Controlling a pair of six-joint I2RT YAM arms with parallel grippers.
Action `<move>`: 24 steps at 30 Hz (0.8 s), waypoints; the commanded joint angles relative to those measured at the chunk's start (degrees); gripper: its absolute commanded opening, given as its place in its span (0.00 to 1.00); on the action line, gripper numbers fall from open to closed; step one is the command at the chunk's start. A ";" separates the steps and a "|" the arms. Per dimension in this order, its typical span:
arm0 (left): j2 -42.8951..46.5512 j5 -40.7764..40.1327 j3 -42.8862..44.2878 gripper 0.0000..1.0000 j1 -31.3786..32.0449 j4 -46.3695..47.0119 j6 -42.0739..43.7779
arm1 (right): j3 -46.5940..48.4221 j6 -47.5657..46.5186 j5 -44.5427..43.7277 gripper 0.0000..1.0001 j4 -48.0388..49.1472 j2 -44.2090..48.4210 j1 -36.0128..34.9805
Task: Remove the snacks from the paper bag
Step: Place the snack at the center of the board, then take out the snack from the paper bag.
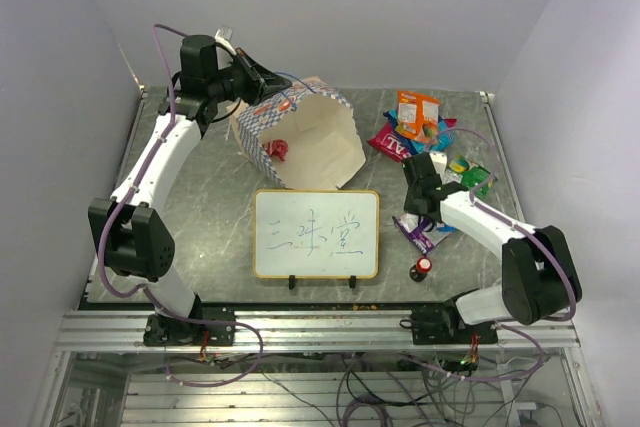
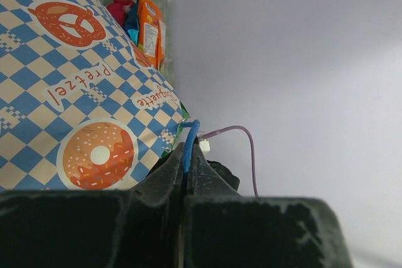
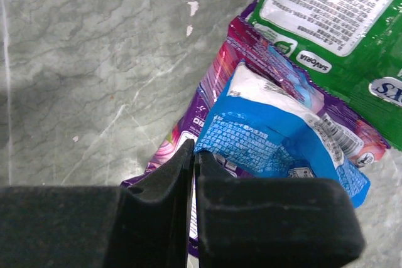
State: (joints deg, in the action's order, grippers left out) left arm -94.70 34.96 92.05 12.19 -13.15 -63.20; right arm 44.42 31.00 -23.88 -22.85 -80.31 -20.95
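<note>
The paper bag [image 1: 310,142] lies tipped at the back middle, its open mouth facing the front. A tiny red wrapper [image 1: 276,150] lies inside it. My left gripper [image 1: 262,85] is shut on the bag's blue cord handle [image 2: 190,139]; the checkered side of the bag [image 2: 75,92] fills the left part of the left wrist view. Orange [image 1: 417,110], red [image 1: 390,145] and green [image 1: 472,177] snacks lie on the table at the right. My right gripper [image 3: 195,150] is shut, pinching a corner of the blue packet [image 3: 276,139] over the purple packet [image 3: 213,86].
A framed whiteboard [image 1: 316,234] stands in front of the bag. A small red-capped black bottle [image 1: 423,267] sits near the right arm's base. White walls close in the back and both sides of the grey marbled table [image 1: 210,217].
</note>
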 commanded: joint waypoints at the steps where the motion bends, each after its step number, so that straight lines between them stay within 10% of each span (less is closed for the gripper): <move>1: 0.78 0.71 0.57 0.07 -0.41 0.08 1.32 | -0.17 -1.05 3.23 0.09 2.82 1.76 0.21; 9: 0.66 1.30 0.54 0.07 -0.36 -0.11 1.79 | 4.51 -10.15 6.48 0.51 -0.68 12.19 0.19; 17: 0.40 2.24 0.84 0.07 -0.32 -0.65 2.61 | 2.39 -31.49 36.50 0.54 17.45 14.18 -0.47; 24: 0.40 2.97 1.42 0.07 -0.32 -1.24 3.04 | 10.34 -38.73 43.96 0.56 33.49 0.99 -11.80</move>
State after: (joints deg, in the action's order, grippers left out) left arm -94.70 36.32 92.05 12.19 -13.74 -61.45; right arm 49.50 0.75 11.49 -1.61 -72.90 -26.26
